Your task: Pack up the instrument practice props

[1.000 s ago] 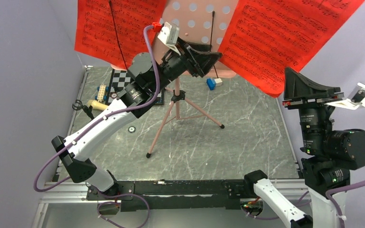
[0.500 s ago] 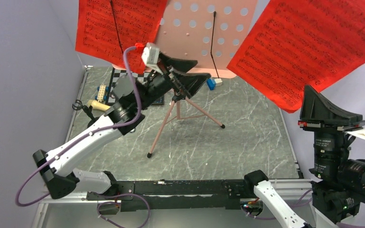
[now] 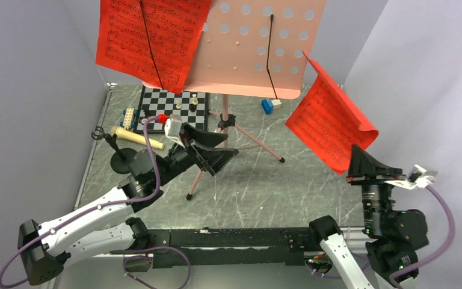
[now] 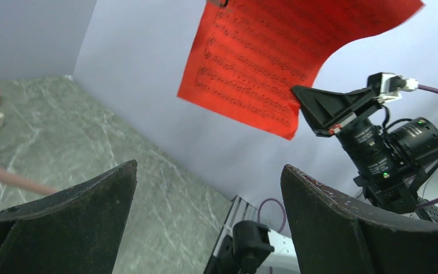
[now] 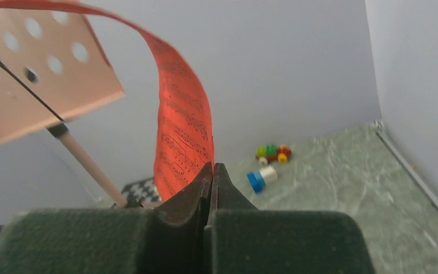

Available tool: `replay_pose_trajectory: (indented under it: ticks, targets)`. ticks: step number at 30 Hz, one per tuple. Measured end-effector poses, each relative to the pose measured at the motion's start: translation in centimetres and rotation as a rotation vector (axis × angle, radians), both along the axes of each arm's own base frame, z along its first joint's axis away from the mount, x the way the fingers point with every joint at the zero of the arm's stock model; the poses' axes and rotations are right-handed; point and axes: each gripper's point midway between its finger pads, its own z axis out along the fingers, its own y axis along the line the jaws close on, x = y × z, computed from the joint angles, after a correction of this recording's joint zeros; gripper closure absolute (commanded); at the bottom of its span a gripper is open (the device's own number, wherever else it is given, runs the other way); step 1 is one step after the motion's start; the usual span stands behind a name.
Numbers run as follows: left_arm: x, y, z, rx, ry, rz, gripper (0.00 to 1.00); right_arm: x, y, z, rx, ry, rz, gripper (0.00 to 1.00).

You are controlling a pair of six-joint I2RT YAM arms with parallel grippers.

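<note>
- Right fingers (image 5: pixel 205 191): pressed together on the lower edge of the loose red sheet (image 3: pixel 331 126), which hangs in the air at 3 o'clock over the bench (image 3: pixel 313 186) (only a narrow strip of paper sits in the pinch).
- Left fingers (image 4: pixel 91 205): spread with nothing between them, hovering near bench centre just above one leg of the pink music stand (image 3: pixel 258 48).
- Second red sheet (image 3: pixel 150 42): on the stand's desk at 11 o'clock, behind a black wire retainer.
- Microphone (image 3: pixel 133 136): on the bench at 9 o'clock beside its black round base.
- Slip hazard: the loose sheet curls and stands tall above the pinch. A fast swing could let air drag pull it free or tear the edge.
- Snag hazard: the sheet's top corner lies close to the desk's 3 o'clock edge, and contact cannot be confirmed. Catching there could crease the paper or rock the stand.
- Collision hazard: a sideways sweep of the left arm could strike the tripod leg. That could tip the stand onto the chessboard (image 3: pixel 168 105) at 11 o'clock and scatter its pieces.
</note>
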Motion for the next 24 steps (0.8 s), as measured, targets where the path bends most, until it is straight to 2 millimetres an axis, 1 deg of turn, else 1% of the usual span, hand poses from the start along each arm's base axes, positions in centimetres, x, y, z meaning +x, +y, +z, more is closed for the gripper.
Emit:
replay_pose_trajectory:
  ticks: [2, 3, 6, 8, 9, 12, 14, 16, 18, 20, 22, 24]
  targets:
    - [-0.4, 0.5, -1.3, 0.005, 0.02, 0.001, 0.01, 0.6, 0.1, -2.8, -0.005, 0.061, -0.003, 1.0]
    - [-0.7, 0.9, -2.0, 0.005, 0.033, 0.003, 0.01, 0.8, 0.1, -3.8, -0.004, 0.089, -0.006, 1.0]
    - [-1.3, 1.9, -3.6, -0.005, 0.058, 0.011, 0.01, 1.4, 0.2, -6.1, 0.023, 0.159, -0.012, 1.0]
    - [-1.6, 2.5, -5.2, -0.01, 0.088, 0.015, 0.01, 2.2, 0.3, -8.2, 0.053, 0.222, -0.018, 1.0]
    - [-1.7, 2.7, -6.4, -0.007, 0.112, 0.017, 0.01, 2.6, 0.5, -9.3, 0.064, 0.253, -0.019, 1.0]
    - [-1.9, 3.0, -10.3, 0.016, 0.194, 0.014, 0.01, 4.4, 1.0, -13.4, 0.092, 0.39, -0.037, 1.0]
    - [-2.2, 3.3, -13.6, 0.035, 0.266, 0.009, 0.01, 5.7, 1.3, -16.0, 0.103, 0.495, -0.065, 1.0]
    - [-2.7, 3.7, -16.9, 0.058, 0.335, 0.003, 0.01, 6.7, 1.5, -18.1, 0.11, 0.573, -0.09, 1.0]
    - [-3.2, 4.2, -19.8, 0.075, 0.407, 0.005, 0.01, 7.5, 1.6, -19.5, 0.117, 0.627, -0.114, 1.0]
    - [-3.3, 4.5, -20.7, 0.078, 0.441, 0.013, 0.01, 8.5, 1.7, -20.0, 0.121, 0.657, -0.132, 1.0]
    - [-3.3, 4.9, -21.0, 0.07, 0.474, 0.03, 0.01, 9.7, 2.0, -20.4, 0.116, 0.692, -0.151, 1.0]
    - [-3.1, 5.5, -21.2, 0.065, 0.508, 0.058, 0.01, 11.6, 2.4, -20.3, 0.112, 0.727, -0.166, 1.0]
